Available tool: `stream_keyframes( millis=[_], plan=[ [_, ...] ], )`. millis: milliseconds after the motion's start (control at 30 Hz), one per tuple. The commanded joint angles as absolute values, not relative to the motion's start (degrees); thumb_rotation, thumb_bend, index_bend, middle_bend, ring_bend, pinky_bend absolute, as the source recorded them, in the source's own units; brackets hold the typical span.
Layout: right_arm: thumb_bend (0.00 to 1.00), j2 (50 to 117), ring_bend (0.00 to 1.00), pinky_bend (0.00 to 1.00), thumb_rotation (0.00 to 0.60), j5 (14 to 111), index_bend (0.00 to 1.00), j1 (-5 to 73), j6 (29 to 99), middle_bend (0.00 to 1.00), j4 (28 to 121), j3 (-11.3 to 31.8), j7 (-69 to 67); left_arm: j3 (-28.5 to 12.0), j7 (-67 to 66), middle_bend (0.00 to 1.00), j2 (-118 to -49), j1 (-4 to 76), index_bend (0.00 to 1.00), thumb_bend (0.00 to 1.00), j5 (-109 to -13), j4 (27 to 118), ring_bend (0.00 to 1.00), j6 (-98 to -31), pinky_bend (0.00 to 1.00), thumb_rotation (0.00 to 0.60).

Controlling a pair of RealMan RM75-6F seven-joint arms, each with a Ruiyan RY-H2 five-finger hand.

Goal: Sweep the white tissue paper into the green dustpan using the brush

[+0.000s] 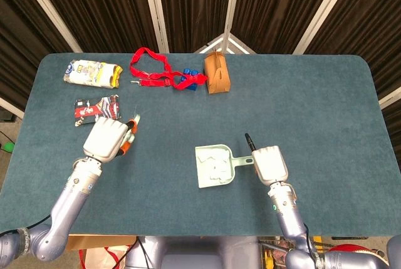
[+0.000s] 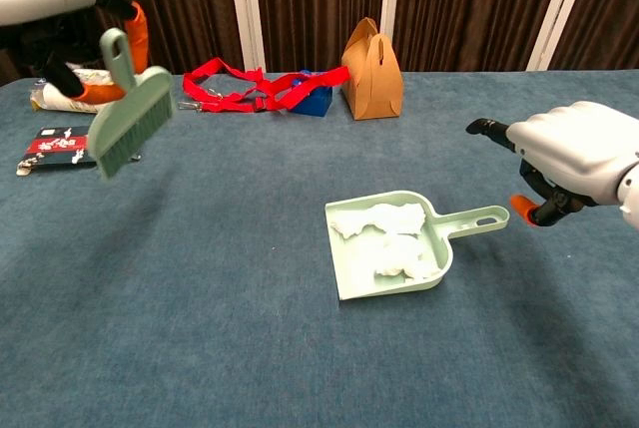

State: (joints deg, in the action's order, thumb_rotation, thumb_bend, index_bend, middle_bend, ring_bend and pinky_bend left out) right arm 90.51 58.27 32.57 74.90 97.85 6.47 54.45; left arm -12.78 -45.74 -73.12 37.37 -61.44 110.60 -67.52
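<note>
Holding the brush [image 2: 128,121] raised, bristles down, left hand [image 1: 106,139] has fingers wrapped around its handle. Right hand [image 2: 571,163] hovers beside the green dustpan [image 2: 464,223], fingers spread, holding nothing.

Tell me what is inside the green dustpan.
The dustpan holds crumpled white tissue paper, heaped toward the handle end. Whatever lies under the paper is covered and cannot be seen.
</note>
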Motion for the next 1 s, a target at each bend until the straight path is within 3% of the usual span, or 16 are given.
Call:
stream_keyframes(
  millis=[33, 133, 167, 233, 267, 333, 400, 467, 567, 633, 867, 967, 1000],
  plan=[
    [0.48, 90.19, 0.74, 0.8, 0.6, 58.14, 0.0, 32.5, 74.86, 0.79, 98.05, 6.46, 54.29, -11.05, -50.7, 1.0, -70.83, 39.02, 0.79, 0.65, -54.68, 111.79, 1.0, -67.93, 1.0, 0.6],
    [0.48, 90.08, 0.74, 0.8, 0.6, 58.13, 0.0, 32.39, 74.9, 0.79, 98.16, 6.31, 54.09, -9.58, -55.73, 0.96, -69.84, 40.08, 0.69, 0.59, -53.69, 110.6, 0.98, -68.44, 1.0, 0.6],
    [0.48, 90.11, 0.73, 0.8, 0.6, 58.29, 0.0, 32.35, 75.0, 0.79, 98.07, 6.14, 54.16, -8.9, -58.21, 0.89, -69.77, 40.4, 0.58, 0.51, -53.42, 110.16, 0.95, -69.18, 1.0, 0.6],
    [0.48, 90.21, 0.73, 0.8, 0.6, 58.59, 0.0, 32.2, 75.16, 0.79, 97.86, 5.87, 53.98, -8.08, -62.12, 0.65, -70.24, 40.79, 0.33, 0.28, -52.49, 109.91, 0.82, -71.07, 0.96, 0.6],
    [0.48, 90.25, 0.73, 0.8, 0.6, 58.59, 0.0, 32.13, 75.19, 0.79, 97.8, 5.83, 53.84, -7.98, -62.96, 0.56, -70.62, 40.84, 0.26, 0.2, -51.97, 110.01, 0.76, -71.88, 0.93, 0.6],
    [0.48, 90.27, 0.73, 0.8, 0.6, 58.58, 0.0, 32.15, 75.13, 0.79, 97.69, 5.85, 53.8, -8.26, -63.19, 0.32, -71.29, 40.75, 0.1, 0.05, -50.84, 110.44, 0.58, -73.28, 0.8, 0.6],
    [0.48, 90.23, 0.73, 0.8, 0.6, 58.56, 0.0, 32.11, 75.14, 0.79, 97.59, 5.79, 53.79, -8.85, -61.92, 0.14, -71.77, 40.6, 0.01, 0.0, -50.81, 110.86, 0.4, -74.46, 0.65, 0.6],
    [0.48, 90.12, 0.73, 0.8, 0.6, 58.51, 0.0, 32.12, 75.16, 0.79, 97.62, 5.89, 53.77, -9.41, -59.87, 0.04, -71.76, 40.45, 0.0, 0.0, -51.26, 111.39, 0.26, -74.75, 0.51, 0.6],
    [0.48, 89.91, 0.73, 0.8, 0.6, 58.56, 0.0, 32.19, 75.21, 0.79, 97.77, 6.03, 53.84, -9.87, -57.39, 0.0, -71.14, 40.39, 0.0, 0.0, -51.81, 112.14, 0.03, -74.57, 0.28, 0.6],
    [0.48, 89.79, 0.73, 0.8, 0.6, 58.56, 0.0, 32.2, 75.33, 0.78, 97.92, 6.05, 54.02, -9.93, -55.96, 0.0, -70.91, 40.36, 0.0, 0.0, -52.84, 112.18, 0.0, -74.59, 0.15, 0.6],
    [0.48, 88.61, 0.69, 0.78, 0.6, 58.93, 0.0, 31.87, 75.61, 0.74, 98.77, 6.07, 53.29, -9.67, -49.09, 0.0, -69.95, 38.41, 0.0, 0.0, -55.28, 114.37, 0.0, -75.36, 0.11, 0.6],
    [0.48, 87.34, 0.57, 0.64, 0.6, 59.67, 0.0, 31.29, 75.85, 0.62, 99.56, 5.81, 51.95, -8.23, -46.45, 0.0, -68.1, 36.61, 0.0, 0.0, -56.73, 116.86, 0.0, -75.73, 0.11, 0.6],
    [0.48, 86.84, 0.47, 0.53, 0.6, 59.95, 0.0, 31.0, 75.92, 0.54, 99.88, 5.68, 51.24, -7.5, -45.46, 0.0, -67.41, 35.79, 0.0, 0.0, -57.67, 117.63, 0.0, -76.01, 0.11, 0.6]
  ],
)
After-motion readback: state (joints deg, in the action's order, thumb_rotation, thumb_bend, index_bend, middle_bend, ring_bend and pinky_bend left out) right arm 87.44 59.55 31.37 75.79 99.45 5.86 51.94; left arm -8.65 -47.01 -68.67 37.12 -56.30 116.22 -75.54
